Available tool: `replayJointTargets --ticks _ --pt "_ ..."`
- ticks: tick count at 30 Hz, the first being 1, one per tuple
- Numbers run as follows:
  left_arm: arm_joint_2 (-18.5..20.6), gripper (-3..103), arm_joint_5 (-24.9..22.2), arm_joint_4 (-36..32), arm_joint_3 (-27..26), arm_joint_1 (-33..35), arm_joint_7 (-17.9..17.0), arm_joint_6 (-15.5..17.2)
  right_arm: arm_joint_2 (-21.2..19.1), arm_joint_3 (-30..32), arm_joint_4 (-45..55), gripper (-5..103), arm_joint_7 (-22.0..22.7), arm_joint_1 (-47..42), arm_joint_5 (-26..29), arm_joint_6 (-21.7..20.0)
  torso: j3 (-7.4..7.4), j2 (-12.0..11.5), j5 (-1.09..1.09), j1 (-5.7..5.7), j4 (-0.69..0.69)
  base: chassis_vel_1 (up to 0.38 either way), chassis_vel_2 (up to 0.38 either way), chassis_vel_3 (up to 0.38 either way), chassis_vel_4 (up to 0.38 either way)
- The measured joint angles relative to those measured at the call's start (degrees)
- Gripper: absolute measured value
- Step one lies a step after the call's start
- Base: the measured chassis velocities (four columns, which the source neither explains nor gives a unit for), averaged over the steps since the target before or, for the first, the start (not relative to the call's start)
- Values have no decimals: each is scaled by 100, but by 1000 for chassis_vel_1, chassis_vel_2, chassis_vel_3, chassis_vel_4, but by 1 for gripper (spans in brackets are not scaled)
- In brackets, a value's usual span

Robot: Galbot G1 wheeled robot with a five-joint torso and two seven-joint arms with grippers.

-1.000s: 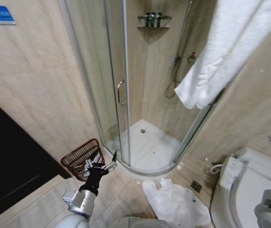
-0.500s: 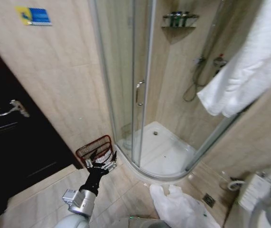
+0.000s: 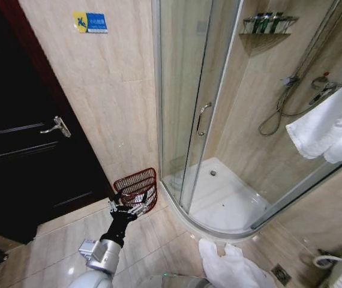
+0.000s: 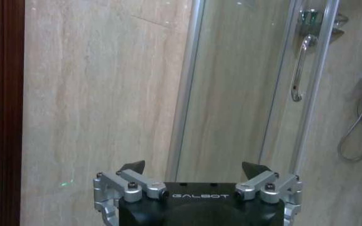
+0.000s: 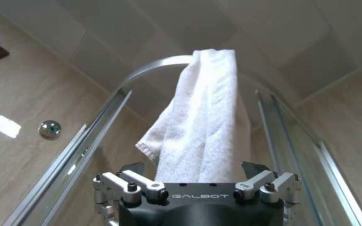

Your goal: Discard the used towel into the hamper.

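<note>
The hamper [image 3: 136, 186] stands on the floor against the tiled wall, between the dark door [image 3: 21, 150] and the glass shower cabin [image 3: 219, 120]. The left gripper [image 3: 129, 206] is held level, well higher than the hamper, its fingers spread apart with nothing between them. The right gripper [image 5: 193, 170] points up at a white towel [image 5: 197, 127] hanging over the cabin's top rail; its fingers also stand apart and empty.

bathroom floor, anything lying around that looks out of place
Yes. A crumpled white cloth or bag lies on the floor tiles by the curved shower base, not in the hamper standing against the wall beside the shower door. A white towel hangs over the top of the shower enclosure. The left hand is open, holding nothing, high above the floor.
</note>
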Motion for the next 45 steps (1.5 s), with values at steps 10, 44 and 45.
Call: replayJointTargets --ticks 10,44,45 --pt "0 100 0 0 1 0 0 0 -1502 -395 -1205 100 50 1363 63 -612 0 0 1 1 1 0 0 0 0" --pt "0 100 0 0 1 0 0 0 -2192 -2816 -2006 100 629 4052 2131 -1762 0 0 -2 1 1 0 0 0 0" --pt "-1 100 0 0 0 0 0 0 -2232 -2905 -2010 100 655 4161 2167 -1791 0 0 -2 0 2 0 0 0 0"
